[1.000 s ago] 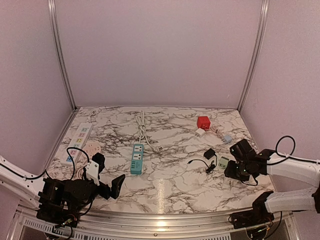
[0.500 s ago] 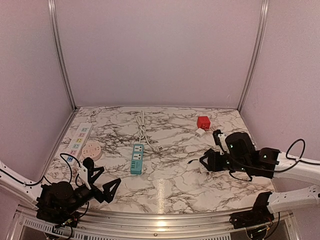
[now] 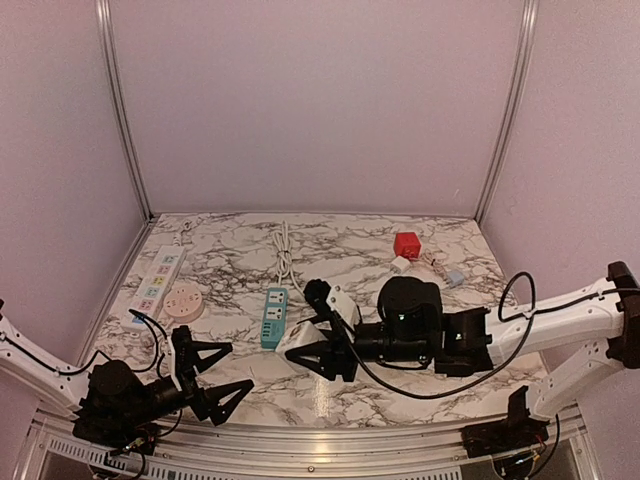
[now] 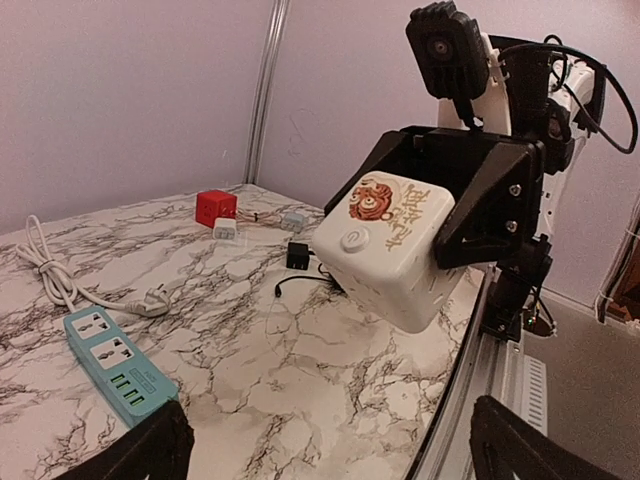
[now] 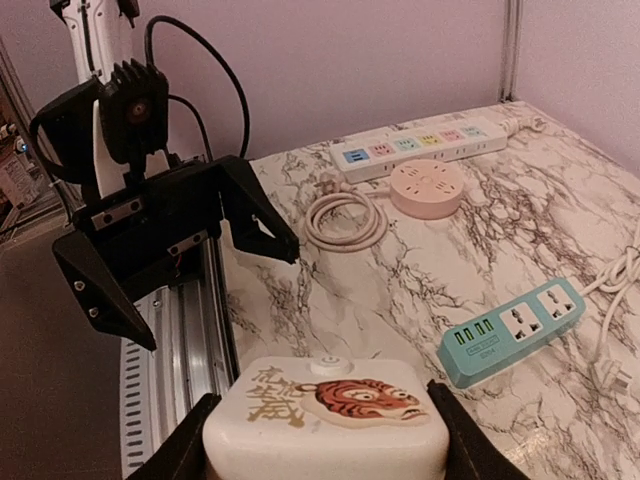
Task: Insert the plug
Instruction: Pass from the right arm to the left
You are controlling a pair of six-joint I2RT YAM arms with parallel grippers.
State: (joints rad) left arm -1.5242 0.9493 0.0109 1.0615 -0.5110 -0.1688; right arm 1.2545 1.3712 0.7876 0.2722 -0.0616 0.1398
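A white cube socket (image 5: 325, 420) with a tiger picture and a round button on top sits between the fingers of my right gripper (image 5: 325, 445), which is shut on its two sides. In the top view the cube (image 3: 303, 345) hangs well above the marble at the front centre, held by the right gripper (image 3: 320, 355). My left gripper (image 3: 225, 372) stands wide open a short way to its left, pointing at it, with nothing between its fingers. A small black plug (image 4: 297, 254) with a thin cable lies on the table behind the cube (image 4: 400, 250).
A blue power strip (image 3: 273, 317) with a white cord (image 3: 285, 255) lies mid-table. A long white strip (image 3: 158, 283) and a pink round socket (image 3: 184, 299) lie at the left. A red cube (image 3: 406, 245) stands at the back right. The metal table edge (image 5: 190, 330) runs close by.
My right arm has swung from the table's right side to the front centre, carrying the white cube. My left gripper has turned to face it.
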